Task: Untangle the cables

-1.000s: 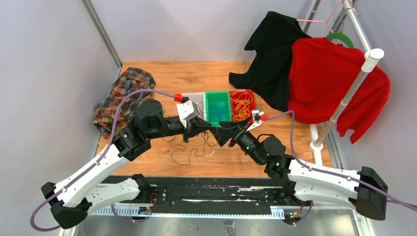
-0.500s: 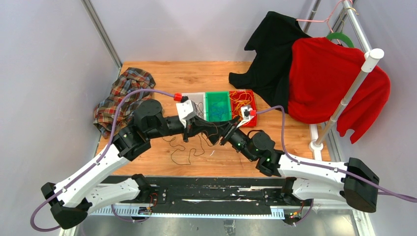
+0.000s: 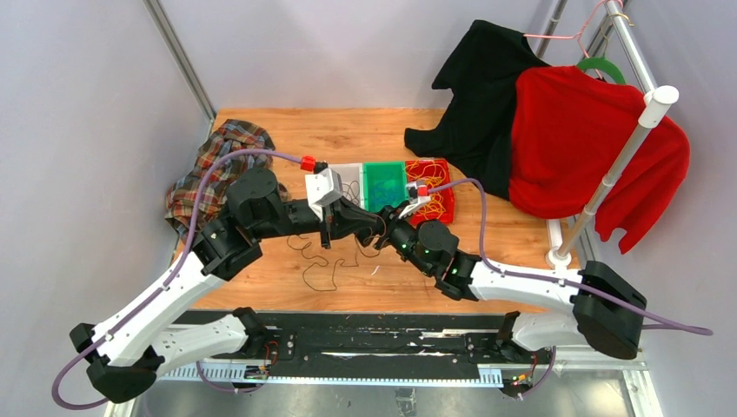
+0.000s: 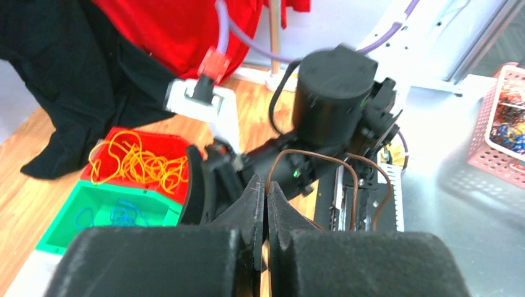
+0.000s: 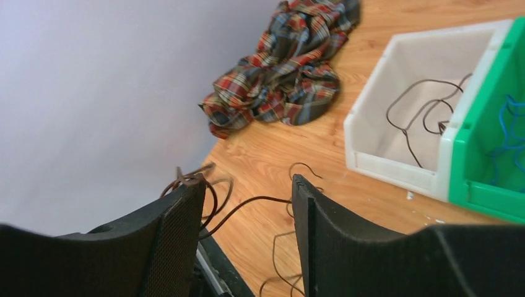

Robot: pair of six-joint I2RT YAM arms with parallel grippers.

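Thin dark cables lie in loose loops on the wooden table below both grippers. My left gripper is shut on a dark brown cable that arches up out of its fingertips. My right gripper faces it from well below, and stands open. One dark strand runs across the gap between the right fingers, and a small knot of cable sits at the left fingertip. Yellow cables fill the red bin, blue cables lie in the green bin, and a dark cable lies in the white bin.
Three bins stand in a row behind the grippers: white, green and red. A plaid cloth lies at the table's left edge. Black and red garments hang on a rack at the right. A pink basket stands off the table.
My right arm has swung left and forward until its gripper is below the left one, and its jaws have narrowed. The left arm has shifted slightly, still shut on the cable.
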